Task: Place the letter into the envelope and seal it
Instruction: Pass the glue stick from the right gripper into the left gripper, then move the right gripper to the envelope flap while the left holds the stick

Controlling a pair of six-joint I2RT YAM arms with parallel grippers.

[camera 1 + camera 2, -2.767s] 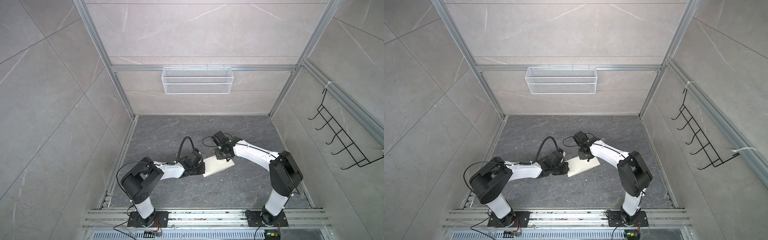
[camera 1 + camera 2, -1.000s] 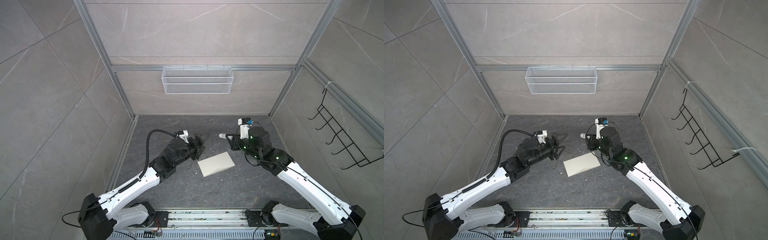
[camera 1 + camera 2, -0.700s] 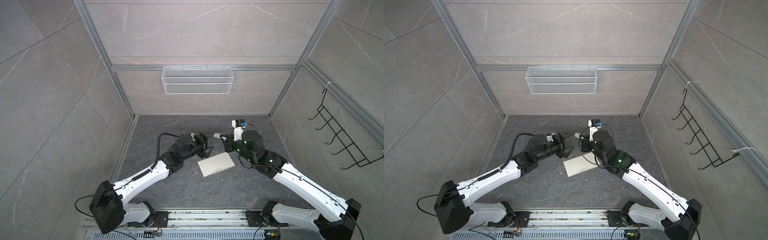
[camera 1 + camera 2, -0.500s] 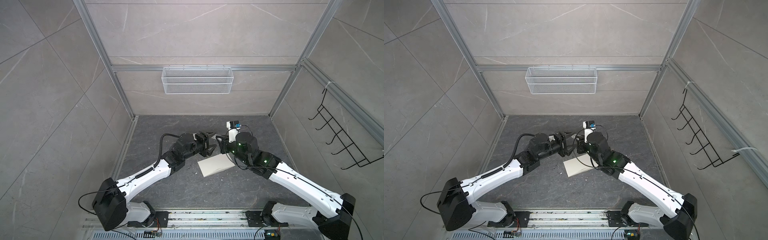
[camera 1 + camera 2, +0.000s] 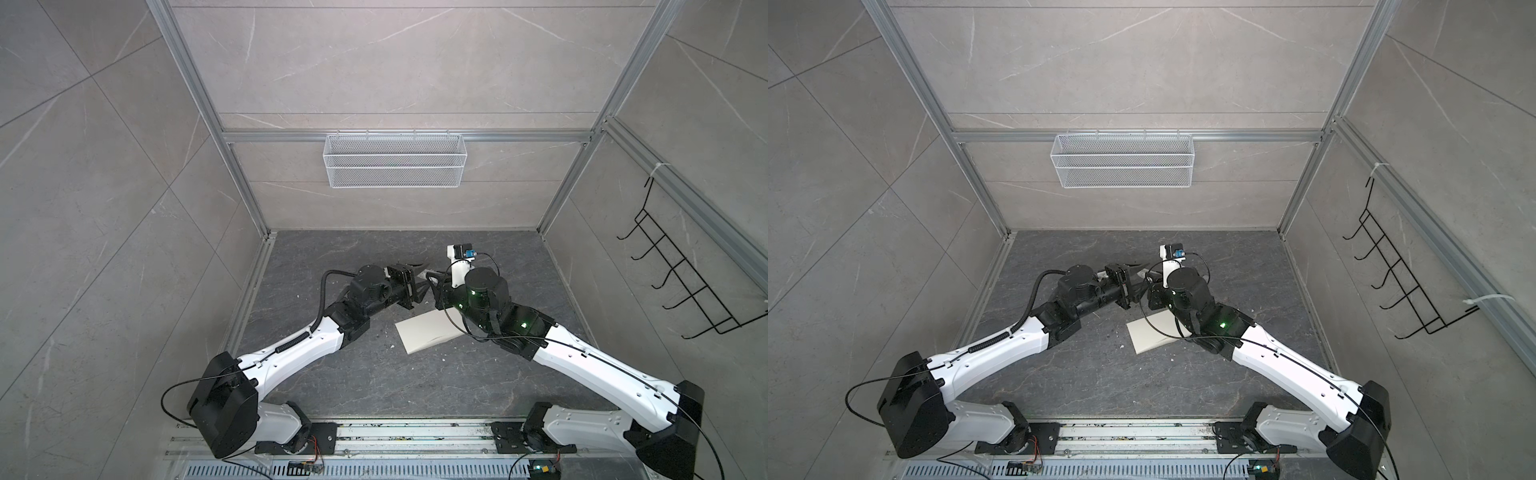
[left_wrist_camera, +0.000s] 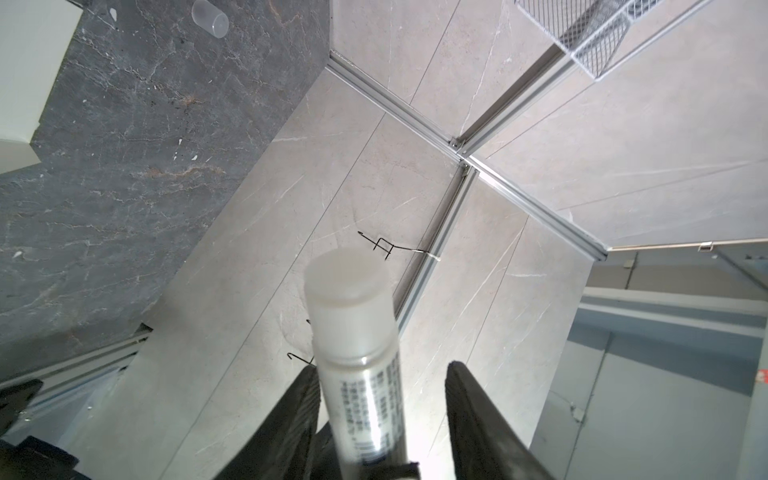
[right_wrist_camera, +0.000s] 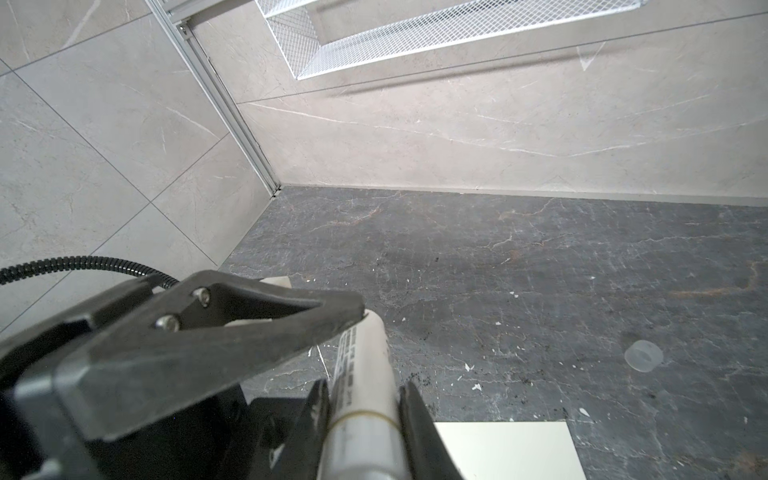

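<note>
Cream-white envelope (image 5: 424,336), dark grey veined floor (image 5: 374,382), white black-printed glue stick (image 7: 365,374)

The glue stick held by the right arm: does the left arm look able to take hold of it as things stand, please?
Probably yes: the glue stick lies between the fingers of the open left tool, one touching it, the other apart, nothing between. The right tool grips its other end.

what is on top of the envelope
Nothing rests on the visible part of the envelope. The right arm hides the rest in both top views.
</note>
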